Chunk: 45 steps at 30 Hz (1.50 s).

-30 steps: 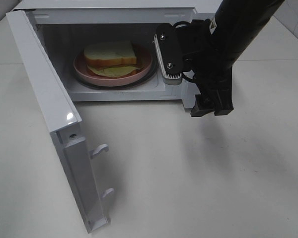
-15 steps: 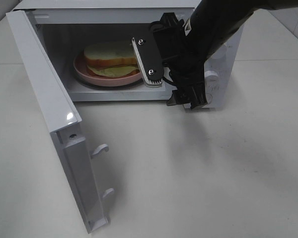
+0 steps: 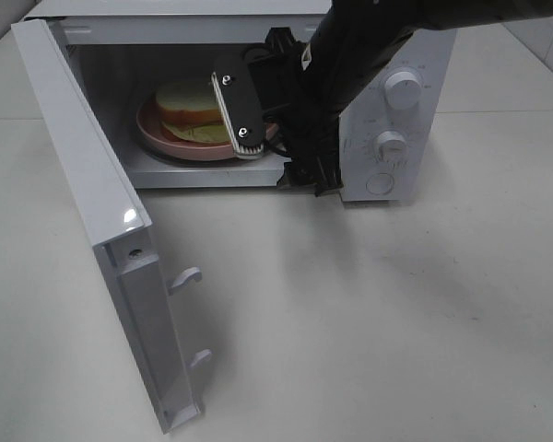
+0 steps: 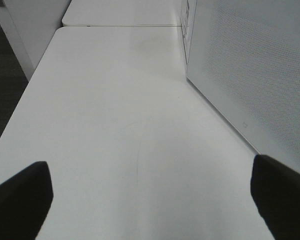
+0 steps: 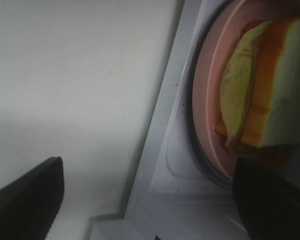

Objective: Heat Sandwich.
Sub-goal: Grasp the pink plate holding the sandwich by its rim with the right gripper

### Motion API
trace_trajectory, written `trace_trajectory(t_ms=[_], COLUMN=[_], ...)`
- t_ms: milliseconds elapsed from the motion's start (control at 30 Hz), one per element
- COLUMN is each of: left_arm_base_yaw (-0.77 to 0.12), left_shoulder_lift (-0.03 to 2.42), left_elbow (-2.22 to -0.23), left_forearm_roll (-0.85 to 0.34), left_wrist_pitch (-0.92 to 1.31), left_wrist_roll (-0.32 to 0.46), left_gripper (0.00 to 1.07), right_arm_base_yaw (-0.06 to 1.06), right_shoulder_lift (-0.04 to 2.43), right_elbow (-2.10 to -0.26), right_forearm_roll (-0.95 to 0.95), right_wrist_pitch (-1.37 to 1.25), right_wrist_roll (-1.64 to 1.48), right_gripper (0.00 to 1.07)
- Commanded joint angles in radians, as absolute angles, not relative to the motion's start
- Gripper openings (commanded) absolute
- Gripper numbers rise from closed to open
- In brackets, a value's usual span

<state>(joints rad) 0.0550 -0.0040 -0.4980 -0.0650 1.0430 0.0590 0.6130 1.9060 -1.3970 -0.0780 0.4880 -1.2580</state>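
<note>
Nearest to us, the bare white table (image 3: 369, 341) runs up to the microwave door (image 3: 74, 157), which is swung wide open on its left-hand hinge with its latch hooks pointing into the room. The left gripper (image 4: 150, 200) is out of the high view. Its own camera shows its jaws spread wide over empty table, holding nothing, with a white perforated panel just beside it; we cannot tell whether that is the door or the oven's side. Further in, the right gripper (image 3: 272, 147) hangs at the mouth of the microwave (image 3: 415, 120). Its jaws are also fully apart and empty, and they straddle the front sill, one finger over the table and the other inside the opening, near the rim of the pink plate (image 3: 161, 138). The sandwich (image 3: 189, 101) lies beyond that gripper and to its left, deeper in the cavity. It rests flat on the plate with its longer side running across the opening, touched by neither finger. We judge the loading done. The next move turns on the door, which probably sits closer to the left arm, and the right gripper would have to be out of the doorway before the door can swing shut. The dial knobs (image 3: 404, 89) are on the oven's right face, on the right arm's side.
</note>
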Motion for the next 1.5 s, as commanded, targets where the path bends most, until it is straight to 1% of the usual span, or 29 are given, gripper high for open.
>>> trace_trajectory(t_ms=[33,233,833,1033,1300,1367,1400,1433,1467,1500], left_arm_base_yaw=[0.056,0.056,0.056,0.056,0.056,0.056,0.056,0.056,0.056,0.056], left_shoulder_lift=[-0.029,-0.029,-0.029,-0.029,-0.029,-0.029,-0.029,-0.029,-0.029,-0.029], left_elbow=[-0.496,-0.496,-0.496,-0.496,-0.496,-0.496,-0.496,-0.496,-0.496,-0.496], left_forearm_roll=[-0.070,-0.070,-0.070,-0.070,-0.070,-0.070,-0.070,-0.070,-0.070,-0.070], left_wrist_pitch=[1.034,1.034,1.034,1.034,1.034,1.034,1.034,1.034,1.034,1.034], left_wrist_roll=[0.058,0.058,0.058,0.058,0.058,0.058,0.058,0.058,0.058,0.058], left_gripper=[1.01,1.01,1.01,1.01,1.01,1.01,1.01,1.01,1.01,1.01], right_arm_base_yaw=[0.623,0.641,0.642,0.642,0.640,0.640,0.640,0.640,0.640,0.640], right_shoulder_lift=[1.953,2.036,2.218,2.277,2.310,2.318,2.318,2.318,2.319,2.319], right_elbow=[-1.436,-1.533,-1.725,-1.813,-1.831,-1.831,-1.831,-1.831,-1.831,-1.831], right_forearm_roll=[-0.061,-0.039,-0.049,-0.103,-0.112,-0.112,-0.112,-0.112,-0.112,-0.112], right_wrist_pitch=[0.481,0.482,0.513,0.543,0.550,0.567,0.567,0.568,0.568,0.568], right_wrist_roll=[-1.264,-1.251,-1.187,-1.093,-1.064,-1.064,-1.064,-1.064,-1.064,-1.064], right_gripper=[0.87,0.85,0.81,0.80,0.77,0.72,0.72,0.68,0.55,0.46])
